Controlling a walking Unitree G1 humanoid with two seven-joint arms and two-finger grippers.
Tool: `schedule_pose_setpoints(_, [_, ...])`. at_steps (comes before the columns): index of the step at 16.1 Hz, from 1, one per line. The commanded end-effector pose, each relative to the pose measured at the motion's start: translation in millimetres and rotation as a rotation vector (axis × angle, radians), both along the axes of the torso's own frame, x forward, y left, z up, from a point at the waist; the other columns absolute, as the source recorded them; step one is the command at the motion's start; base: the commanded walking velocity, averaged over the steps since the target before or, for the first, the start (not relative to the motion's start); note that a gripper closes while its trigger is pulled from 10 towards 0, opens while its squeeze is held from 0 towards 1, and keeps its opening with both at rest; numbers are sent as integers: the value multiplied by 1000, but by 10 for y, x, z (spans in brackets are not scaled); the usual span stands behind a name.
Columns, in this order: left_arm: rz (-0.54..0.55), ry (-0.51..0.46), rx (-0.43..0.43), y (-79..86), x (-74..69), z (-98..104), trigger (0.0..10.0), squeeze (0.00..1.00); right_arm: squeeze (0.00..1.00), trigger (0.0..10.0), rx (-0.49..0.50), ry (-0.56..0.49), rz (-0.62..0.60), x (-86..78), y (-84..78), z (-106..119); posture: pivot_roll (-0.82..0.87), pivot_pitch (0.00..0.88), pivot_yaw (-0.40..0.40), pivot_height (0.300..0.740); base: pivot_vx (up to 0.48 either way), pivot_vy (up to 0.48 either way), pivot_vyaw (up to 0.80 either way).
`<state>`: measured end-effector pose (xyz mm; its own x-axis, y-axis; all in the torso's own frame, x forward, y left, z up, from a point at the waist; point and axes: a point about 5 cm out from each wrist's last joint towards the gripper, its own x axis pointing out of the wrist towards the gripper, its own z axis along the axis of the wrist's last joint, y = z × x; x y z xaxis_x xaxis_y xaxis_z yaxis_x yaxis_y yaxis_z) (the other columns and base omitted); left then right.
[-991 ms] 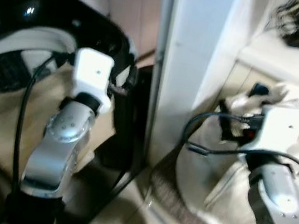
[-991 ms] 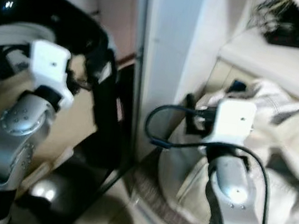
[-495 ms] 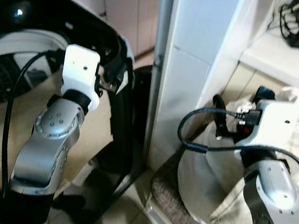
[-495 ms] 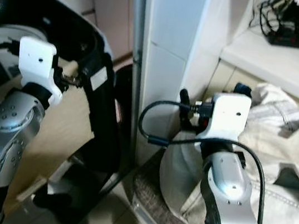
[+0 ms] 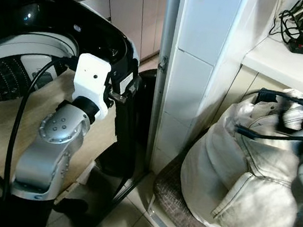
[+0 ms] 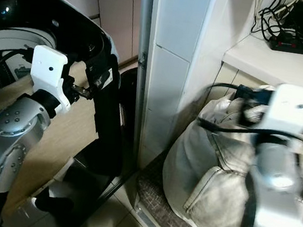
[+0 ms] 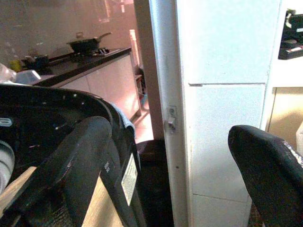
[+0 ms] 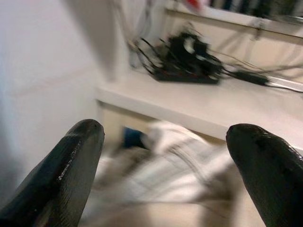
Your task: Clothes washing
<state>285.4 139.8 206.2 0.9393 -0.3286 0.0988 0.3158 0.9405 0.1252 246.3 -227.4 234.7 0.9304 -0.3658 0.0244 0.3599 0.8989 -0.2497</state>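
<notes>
Pale clothes (image 5: 233, 177) heaped on a cushioned seat, right of the tiled pillar (image 5: 195, 68). Right gripper (image 8: 161, 156) above the heap, jaws open, empty; left gripper (image 7: 170, 170) open beside the washing machine (image 5: 34, 22). Risk: trailing garments snagging the pillar during transfer.

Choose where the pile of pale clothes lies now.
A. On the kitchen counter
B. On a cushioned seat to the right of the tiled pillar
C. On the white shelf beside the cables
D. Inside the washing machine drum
B. The pile of clothes lies on the cushioned seat, right of the tiled pillar.
</notes>
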Motion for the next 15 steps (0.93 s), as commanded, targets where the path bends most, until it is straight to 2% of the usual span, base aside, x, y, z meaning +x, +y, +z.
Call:
schedule_pose_setpoints(1, [-84, -13, 10, -16, -12, 37, 10000, 0, 1000, 10000, -41, 85, 56, -25, -48, 75, -64, 62, 46, 740, 0, 0, 0])
schedule_pose_setpoints(3, [-173, -12, 10, -28, -35, 51, 10000, 0, 1000, 10000, -84, 193, 151, -107, -168, 125, -72, 64, 46, 740, 0, 0, 0])
schedule_pose_setpoints(6, [-243, 7, 9, -2, -31, 48, 10000, 0, 1000, 10000, -70, 264, 177, -226, -325, 200, -85, 63, 52, 740, 0, 0, 0])
schedule_pose_setpoints(7, [-220, 5, 23, 47, 4, 43, 10000, 0, 1000, 10000, -10, 301, 206, -280, -302, 143, -86, 62, 53, 740, 0, 0, 0])
schedule_pose_setpoints(10, [-217, -7, 16, 81, 21, 74, 10000, 0, 1000, 10000, 68, 322, 212, -313, -299, 139, -93, 56, 54, 740, 0, 0, 0])
schedule_pose_setpoints(12, [-277, 4, 8, 56, -18, 80, 10000, 0, 1000, 10000, 104, 393, 219, -348, -279, 16, -88, 50, 49, 740, 0, 0, 0])
schedule_pose_setpoints(15, [-367, 39, 1, 33, -92, 51, 10000, 0, 1000, 10000, 53, 463, 206, -378, -248, -56, -87, 48, 47, 740, 0, 0, 0])
